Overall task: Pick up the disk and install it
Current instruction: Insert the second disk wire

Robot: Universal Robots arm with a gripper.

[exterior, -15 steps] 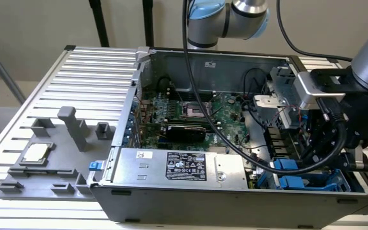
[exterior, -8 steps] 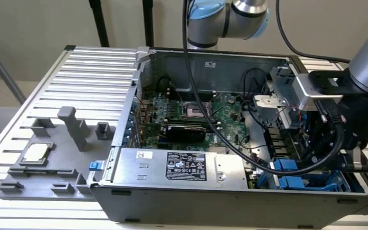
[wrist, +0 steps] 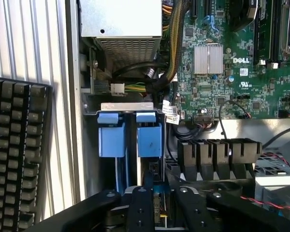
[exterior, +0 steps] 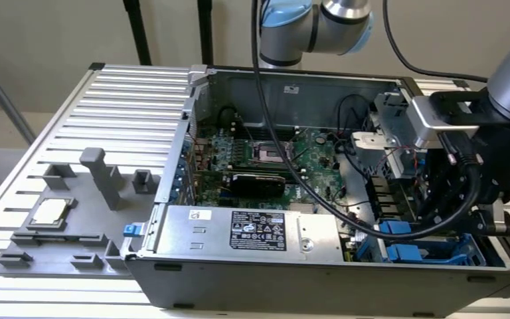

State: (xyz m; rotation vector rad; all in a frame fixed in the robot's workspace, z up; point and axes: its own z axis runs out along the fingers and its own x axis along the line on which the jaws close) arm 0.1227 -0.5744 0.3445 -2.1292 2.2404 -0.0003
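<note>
We see a robotics lab or test workshop. An open computer case (exterior: 326, 199) sits on a ribbed aluminium counter (exterior: 104, 106), with grey fixtures (exterior: 69, 226) beside it. A black keyboard (wrist: 14, 154) lies alongside.

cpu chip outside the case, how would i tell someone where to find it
Left of the open computer case, in the exterior view, a grey fixture plate with upright posts lies on the slatted table. The chip lies flat in a holder on it: the only shiny silver square among dull grey blocks.
</note>
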